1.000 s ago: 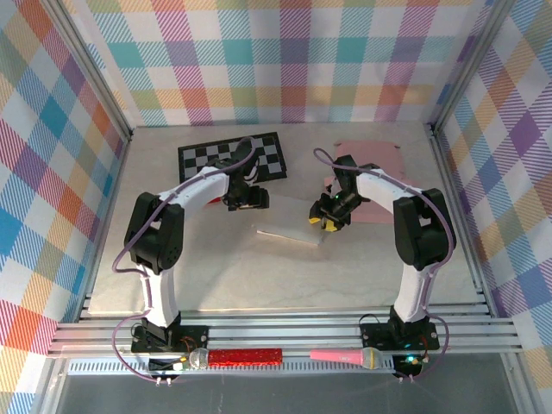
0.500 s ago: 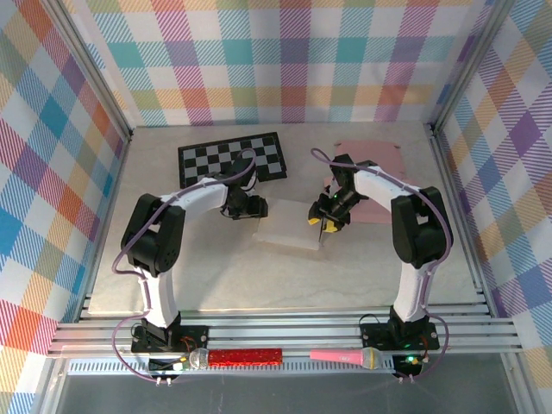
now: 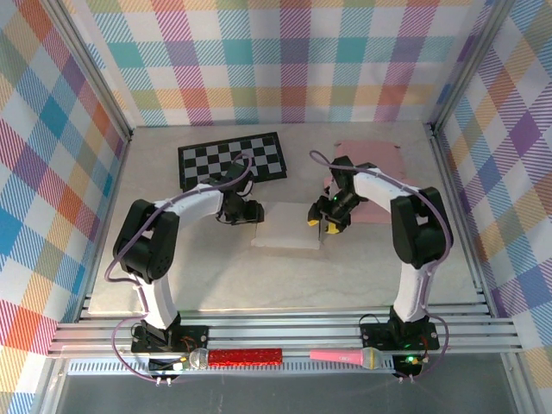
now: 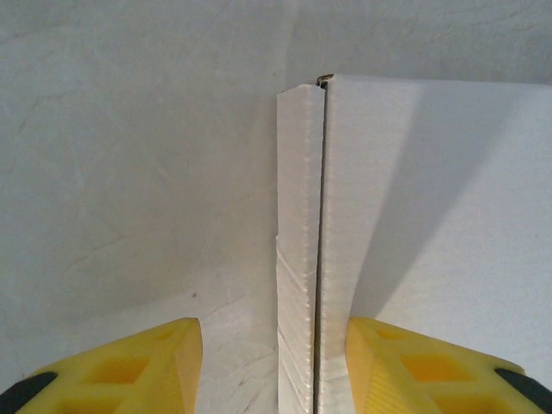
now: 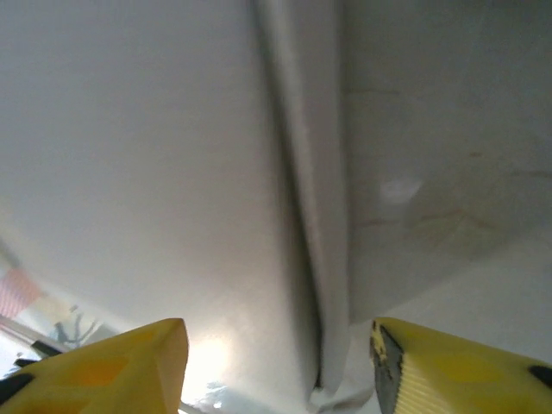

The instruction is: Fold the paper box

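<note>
The white paper box (image 3: pixel 289 226) lies flat on the table between the two arms. My left gripper (image 3: pixel 251 212) is at its left edge and stands open, its yellow fingers (image 4: pixel 129 366) either side of the box's folded edge (image 4: pixel 302 259). My right gripper (image 3: pixel 326 222) is at the box's right edge, also open, with its yellow fingertips (image 5: pixel 112 362) straddling a raised fold of the box (image 5: pixel 315 216). Neither pair of fingers presses on the cardboard.
A black-and-white checkered mat (image 3: pixel 231 157) lies at the back left. A pink sheet (image 3: pixel 375 164) lies at the back right, partly under the right arm. Plaid walls enclose the table (image 3: pixel 285 276) on three sides.
The box has turned slightly to sit straighter on the table. My left gripper moved down and a little toward the front at the box's left edge. The right gripper barely moved.
</note>
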Available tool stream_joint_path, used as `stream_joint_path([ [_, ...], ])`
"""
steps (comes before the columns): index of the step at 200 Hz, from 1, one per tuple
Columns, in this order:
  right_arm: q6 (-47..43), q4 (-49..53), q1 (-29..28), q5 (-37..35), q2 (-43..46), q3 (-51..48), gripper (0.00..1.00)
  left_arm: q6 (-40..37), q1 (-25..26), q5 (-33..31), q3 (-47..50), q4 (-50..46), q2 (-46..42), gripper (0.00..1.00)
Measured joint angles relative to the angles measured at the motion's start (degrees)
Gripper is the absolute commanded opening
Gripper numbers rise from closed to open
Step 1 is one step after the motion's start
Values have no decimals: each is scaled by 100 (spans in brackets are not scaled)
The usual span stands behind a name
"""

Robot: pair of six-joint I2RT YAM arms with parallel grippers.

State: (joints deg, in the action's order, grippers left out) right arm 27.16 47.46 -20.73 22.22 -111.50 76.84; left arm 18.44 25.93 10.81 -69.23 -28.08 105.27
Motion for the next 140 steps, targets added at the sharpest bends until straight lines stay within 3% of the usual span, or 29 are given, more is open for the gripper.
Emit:
stream_joint_path([
  [18,-28,-50,-35,55,-166,7,46,20,0,66,136,11,-94,47],
  [44,-96,-92,-225,44,-162,116,28,109,0,210,374,153,-243,45],
  [62,-127,-103,-428,15,-162,140,23,240,0,315,647,304,-409,38],
  [91,-221,-136,-664,-9,-109,39,13,544,-46,404,1329,577,-946,35],
  [140,-219,-393,-887,114,350,-667,12,894,-48,599,2146,625,-1816,17],
])
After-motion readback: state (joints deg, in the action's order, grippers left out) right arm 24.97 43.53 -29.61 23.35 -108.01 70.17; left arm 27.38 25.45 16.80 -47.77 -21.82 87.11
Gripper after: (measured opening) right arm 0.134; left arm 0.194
